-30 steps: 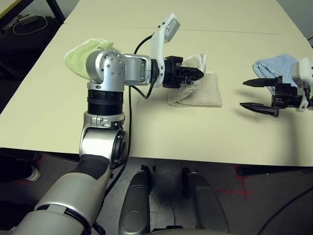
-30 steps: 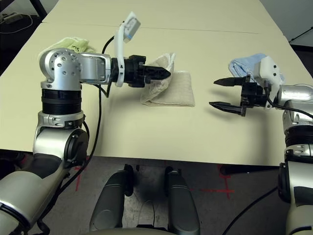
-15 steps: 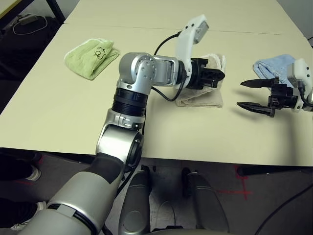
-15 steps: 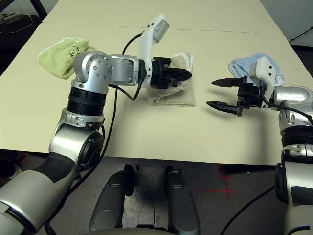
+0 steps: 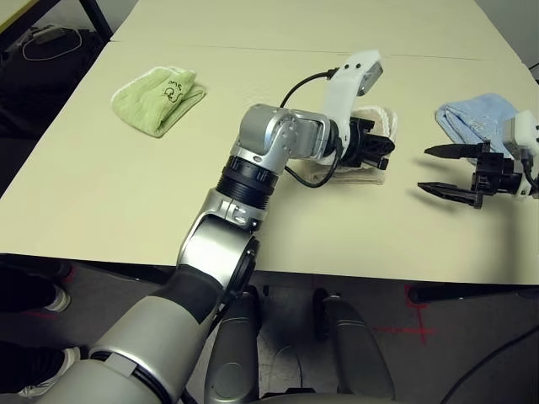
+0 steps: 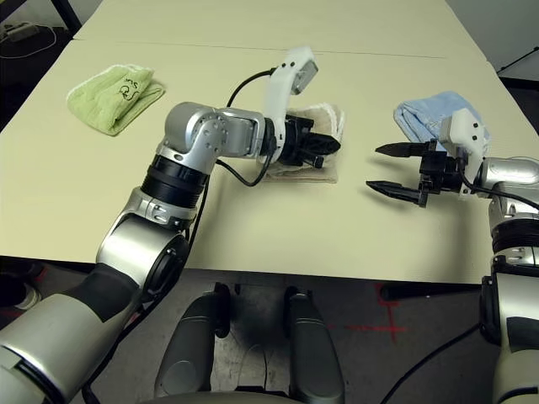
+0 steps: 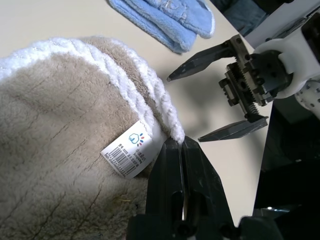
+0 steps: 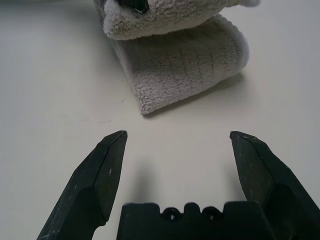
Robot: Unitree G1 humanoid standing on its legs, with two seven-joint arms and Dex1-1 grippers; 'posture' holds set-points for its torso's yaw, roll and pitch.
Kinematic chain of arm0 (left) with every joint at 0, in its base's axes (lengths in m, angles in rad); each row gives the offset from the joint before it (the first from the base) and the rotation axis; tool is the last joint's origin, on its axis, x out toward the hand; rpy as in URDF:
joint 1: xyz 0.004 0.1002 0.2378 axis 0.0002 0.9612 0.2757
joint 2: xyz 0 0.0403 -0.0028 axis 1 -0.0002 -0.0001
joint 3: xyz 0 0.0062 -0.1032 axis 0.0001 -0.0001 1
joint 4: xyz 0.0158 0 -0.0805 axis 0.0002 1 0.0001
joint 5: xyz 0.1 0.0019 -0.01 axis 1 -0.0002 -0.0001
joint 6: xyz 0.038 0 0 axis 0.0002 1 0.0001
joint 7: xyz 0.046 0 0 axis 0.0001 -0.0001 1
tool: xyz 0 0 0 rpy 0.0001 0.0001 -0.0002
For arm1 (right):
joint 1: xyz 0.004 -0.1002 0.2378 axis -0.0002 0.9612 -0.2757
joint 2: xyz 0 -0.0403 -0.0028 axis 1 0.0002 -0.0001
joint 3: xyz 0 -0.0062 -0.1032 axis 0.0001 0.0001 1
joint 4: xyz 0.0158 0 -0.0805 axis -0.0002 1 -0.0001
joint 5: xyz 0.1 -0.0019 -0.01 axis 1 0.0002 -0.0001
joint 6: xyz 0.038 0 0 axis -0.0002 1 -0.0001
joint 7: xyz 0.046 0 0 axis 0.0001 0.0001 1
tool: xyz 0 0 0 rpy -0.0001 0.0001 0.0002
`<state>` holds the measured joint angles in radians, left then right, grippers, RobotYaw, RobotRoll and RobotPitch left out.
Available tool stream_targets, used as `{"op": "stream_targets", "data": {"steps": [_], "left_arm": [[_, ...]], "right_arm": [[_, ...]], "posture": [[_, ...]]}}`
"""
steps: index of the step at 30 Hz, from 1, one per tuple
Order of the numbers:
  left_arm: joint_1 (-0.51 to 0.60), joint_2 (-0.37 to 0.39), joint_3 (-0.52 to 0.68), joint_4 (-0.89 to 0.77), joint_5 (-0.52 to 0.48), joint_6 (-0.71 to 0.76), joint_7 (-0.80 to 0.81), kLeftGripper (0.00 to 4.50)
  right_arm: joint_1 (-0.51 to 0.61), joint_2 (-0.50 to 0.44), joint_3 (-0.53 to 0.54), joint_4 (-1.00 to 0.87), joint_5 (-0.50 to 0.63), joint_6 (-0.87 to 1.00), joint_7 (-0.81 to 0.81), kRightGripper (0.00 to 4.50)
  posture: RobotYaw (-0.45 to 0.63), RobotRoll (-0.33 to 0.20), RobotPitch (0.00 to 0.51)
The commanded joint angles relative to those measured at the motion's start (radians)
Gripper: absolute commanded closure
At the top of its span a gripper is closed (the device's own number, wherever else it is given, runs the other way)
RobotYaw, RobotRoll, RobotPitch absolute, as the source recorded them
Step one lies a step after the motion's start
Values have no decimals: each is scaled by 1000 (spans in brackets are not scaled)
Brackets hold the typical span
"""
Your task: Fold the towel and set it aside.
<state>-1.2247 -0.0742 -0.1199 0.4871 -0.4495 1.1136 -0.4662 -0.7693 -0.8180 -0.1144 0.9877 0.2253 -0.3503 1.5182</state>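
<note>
From the head views, the beige towel [image 6: 316,143] lies folded near the table's [image 6: 253,227] middle, its near half hidden behind the left gripper [image 6: 330,146], whose fingers are pinched tight on the towel's upper layer. At three o'clock from it, well apart, the right gripper [image 6: 383,168] hovers with fingers spread wide, holding nothing. A green towel [image 5: 157,98] sits at ten o'clock, a blue towel [image 5: 476,122] at two o'clock (partly covered by the right wrist).

Left wrist view: the closed fingers [image 7: 182,175] clamp the white edging beside a white label [image 7: 129,155]; its print is unreadable.

Right wrist view: the towel's [image 8: 185,60] top is cut off.
</note>
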Motion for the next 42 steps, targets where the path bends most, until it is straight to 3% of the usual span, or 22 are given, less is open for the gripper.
{"op": "stream_targets", "data": {"steps": [1, 7, 10, 20, 27, 32, 42], "left_arm": [[20, -36, -21, 40, 39, -39, 13, 4486], [17, -57, -21, 126, 109, -137, 41, 4486], [10, -61, -18, 159, 135, -176, 49, 3861], [-16, -37, 3, 98, 123, -131, -6, 77], [-51, 15, 48, -80, 30, 53, -78, 30], [-72, 127, 39, -194, -46, 76, -224, 30], [142, 403, -22, -222, 54, -336, -461, 30]], "right_arm": [[4, -18, -10, 21, -7, -16, 3, 0], [6, -13, -9, 9, -6, -12, 2, 0], [10, -12, -8, -7, -3, -4, 3, 0], [-18, -12, 2, 16, -22, -3, -8, 0], [-54, -1, 7, 66, -45, -18, -15, 0], [-80, 23, -14, 85, -28, 10, -24, 0], [-92, 62, -65, 38, 41, 130, -56, 0]], "posture": [[31, 0, 210], [26, 0, 209], [25, 0, 212], [43, 0, 213], [52, 0, 211], [60, 0, 210], [48, 0, 209]]}}
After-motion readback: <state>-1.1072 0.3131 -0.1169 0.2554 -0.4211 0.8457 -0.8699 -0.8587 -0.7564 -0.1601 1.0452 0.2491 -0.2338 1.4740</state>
